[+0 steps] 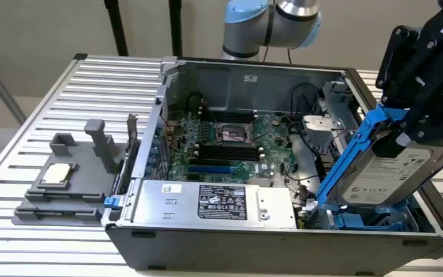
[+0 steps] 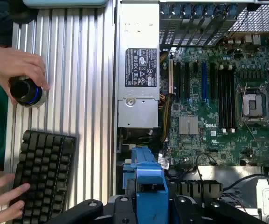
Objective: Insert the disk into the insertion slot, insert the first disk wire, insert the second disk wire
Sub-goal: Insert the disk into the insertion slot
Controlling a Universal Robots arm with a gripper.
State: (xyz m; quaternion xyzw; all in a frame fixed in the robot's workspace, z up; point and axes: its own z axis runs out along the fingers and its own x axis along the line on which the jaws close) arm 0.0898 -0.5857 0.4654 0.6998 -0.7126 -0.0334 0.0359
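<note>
My gripper (image 1: 415, 128) hangs over the open computer case's front corner on the exterior view's right, shut on the disk (image 1: 387, 173). The disk is a silver-grey drive with a white label in a bright blue carrier (image 1: 350, 156). It is tilted steeply, with its lower end down among the blue rails of the insertion slot (image 1: 368, 222), a grey metal cage. In the wrist view the blue carrier (image 2: 148, 175) sits between my black fingers (image 2: 124, 205) above the cage. Black and yellow cables (image 2: 164, 105) run beside the cage; which are the disk wires I cannot tell.
A silver labelled power-supply box (image 1: 214, 202) fills the case's front. The green motherboard (image 1: 229, 144) lies behind it. A grey fixture holding a chip (image 1: 58, 176) stands on the slatted table (image 1: 21, 144). A person's hands rest on a knob (image 2: 26, 91) and a black keyboard (image 2: 43, 172).
</note>
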